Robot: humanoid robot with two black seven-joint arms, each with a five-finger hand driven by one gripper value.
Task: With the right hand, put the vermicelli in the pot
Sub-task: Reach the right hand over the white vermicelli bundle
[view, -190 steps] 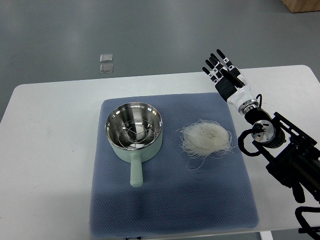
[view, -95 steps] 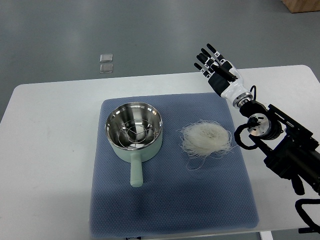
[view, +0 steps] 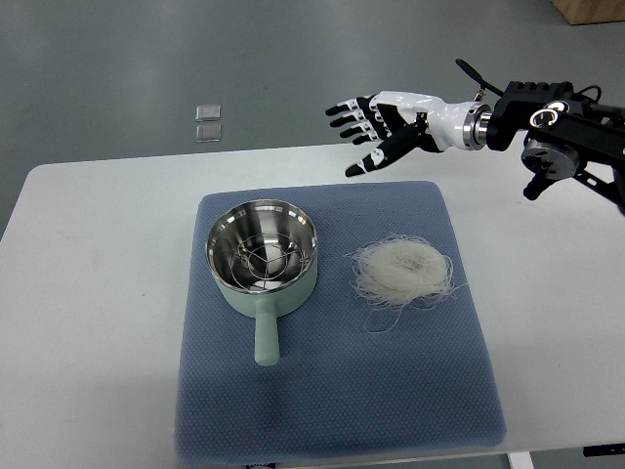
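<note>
Far to the left, beyond the table's (view: 98, 293) back edge, two small clear squares (view: 207, 123) lie on the grey floor, one just behind the other. The table is white, and a blue-grey textured mat (view: 332, 391) covers its middle.

On the left half of that mat stands the pot (view: 262, 256), pale green outside and shiny steel inside, upright, with a wire rack showing in its bottom. Its short handle points toward my side of the table.

To the right of the pot, near it but not touching, the vermicelli (view: 403, 271) lies on the mat as a loose, whitish nest, with a few stray strands trailing off its near edge.

Above and behind both, over the table's far edge, is my right robot hand (view: 376, 125). Its fingers (view: 350, 110) are spread apart and stretched out toward the left, holding nothing, and it hangs in the air well apart from the vermicelli. The white wrist and black forearm (view: 557, 127) run off to the right edge of the view.
</note>
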